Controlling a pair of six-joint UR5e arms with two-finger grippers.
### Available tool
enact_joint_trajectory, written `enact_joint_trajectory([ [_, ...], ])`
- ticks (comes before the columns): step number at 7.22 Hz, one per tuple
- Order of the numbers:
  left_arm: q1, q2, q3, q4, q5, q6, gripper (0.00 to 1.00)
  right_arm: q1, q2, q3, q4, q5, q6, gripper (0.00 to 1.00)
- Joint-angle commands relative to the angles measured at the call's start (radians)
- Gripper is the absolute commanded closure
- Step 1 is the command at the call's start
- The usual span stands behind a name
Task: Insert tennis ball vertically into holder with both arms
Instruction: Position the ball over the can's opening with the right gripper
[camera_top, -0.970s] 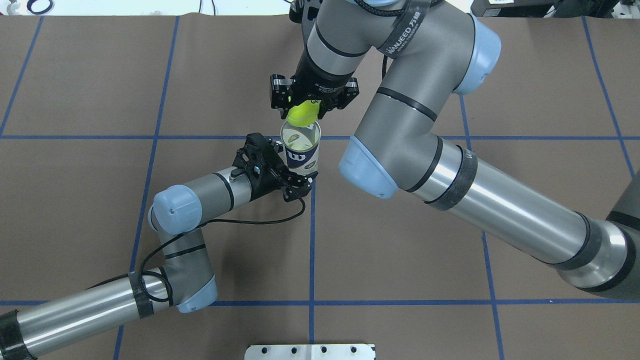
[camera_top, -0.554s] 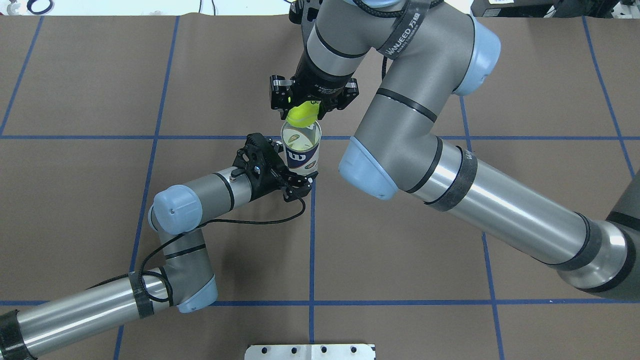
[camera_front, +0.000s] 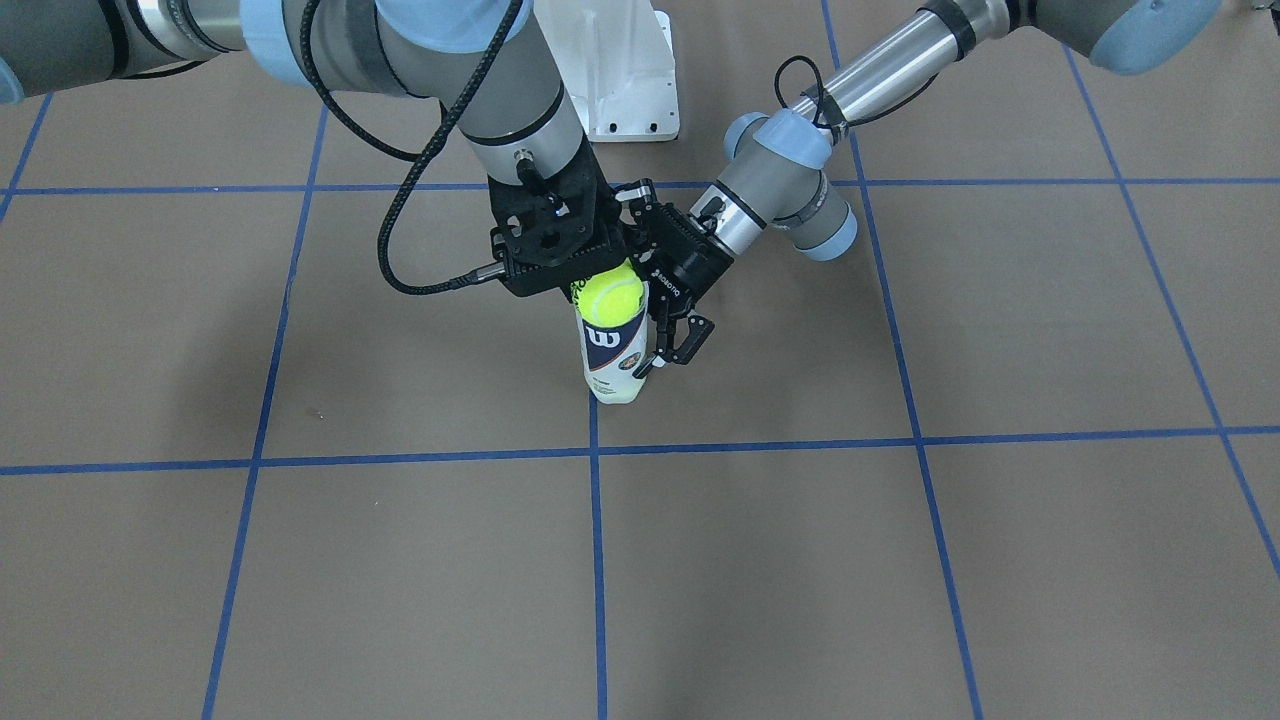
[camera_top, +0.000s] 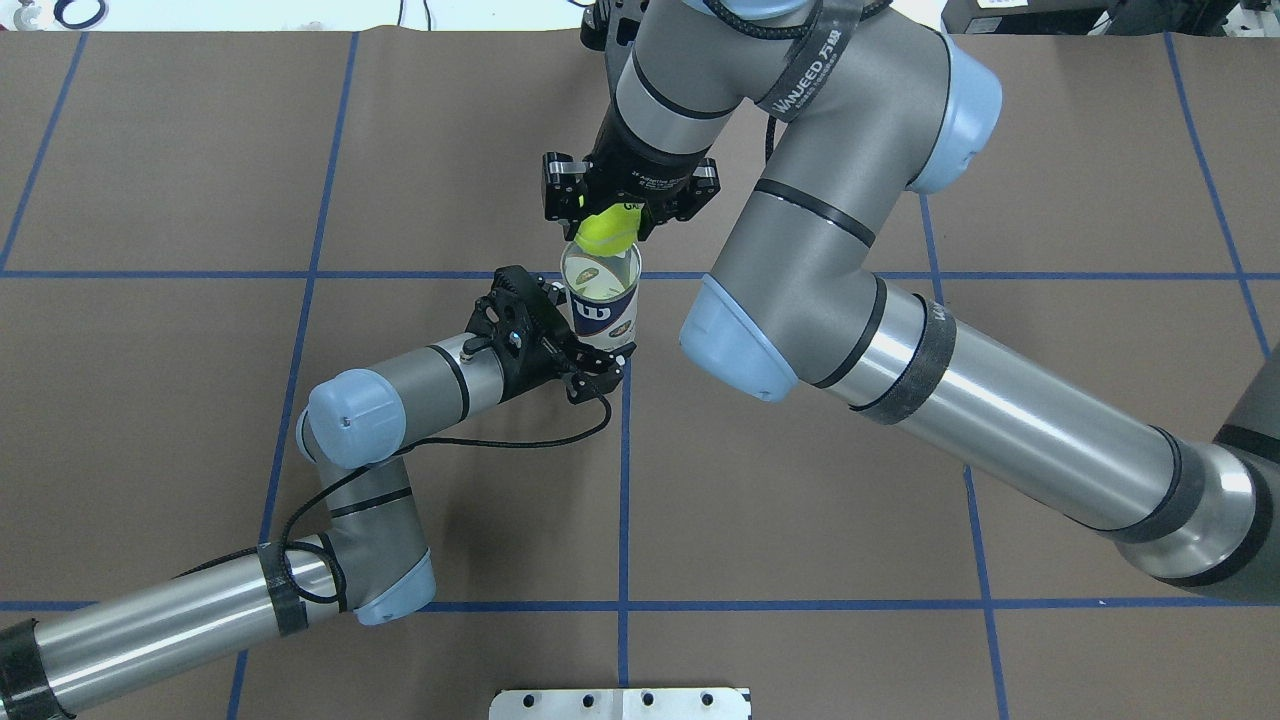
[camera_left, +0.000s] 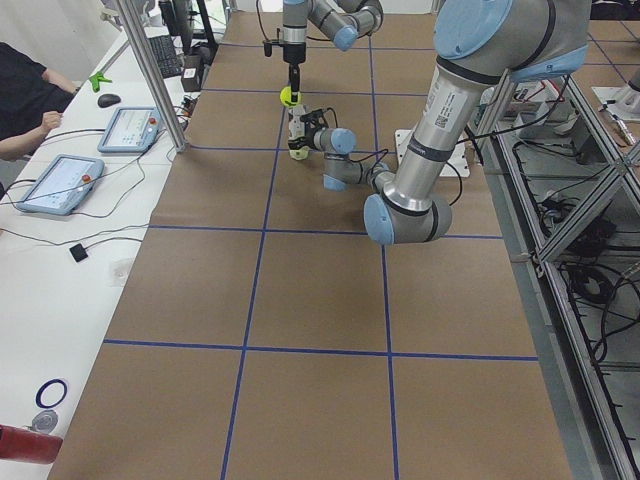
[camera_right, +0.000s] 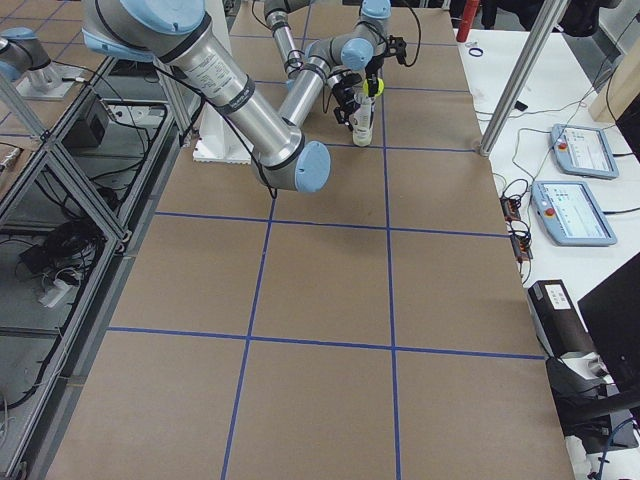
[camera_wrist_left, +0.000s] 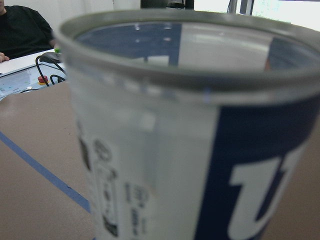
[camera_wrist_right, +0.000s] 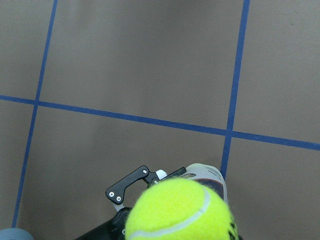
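Observation:
The holder (camera_top: 603, 305) is a clear can with a navy and white "W" label. It stands upright on the brown table. My left gripper (camera_top: 580, 340) is open around its lower part from the side. My right gripper (camera_top: 612, 222) points down and is shut on a yellow-green tennis ball (camera_top: 607, 230), held right above the can's open mouth. In the front view the ball (camera_front: 613, 292) sits at the rim of the holder (camera_front: 613, 360), with the left gripper (camera_front: 660, 335) beside it. The holder (camera_wrist_left: 200, 150) fills the left wrist view. The right wrist view shows the ball (camera_wrist_right: 180, 212) over the holder (camera_wrist_right: 209, 175).
A white metal pedestal base (camera_front: 625, 70) stands at the robot's side of the table and also shows in the overhead view (camera_top: 620, 703). Blue tape lines grid the brown table. Operators' tablets (camera_left: 60, 180) and an aluminium post (camera_left: 150, 70) are at the far side.
My right gripper with the ball has stayed still over the can's mouth. The left arm and the holder have not moved.

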Motion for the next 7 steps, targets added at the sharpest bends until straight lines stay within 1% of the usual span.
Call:
enact_joint_trajectory([
  [1, -0.001, 0.0, -0.001, 0.002, 0.0, 0.0, 0.01, 0.0, 0.0, 0.001, 0.0, 0.0, 0.0, 1.0],
  [7, -0.013, -0.002, -0.005, 0.0, 0.0, 0.0, 0.01, -0.009, -0.003, 0.001, 0.0, -0.014, 0.0, 1.0],
])
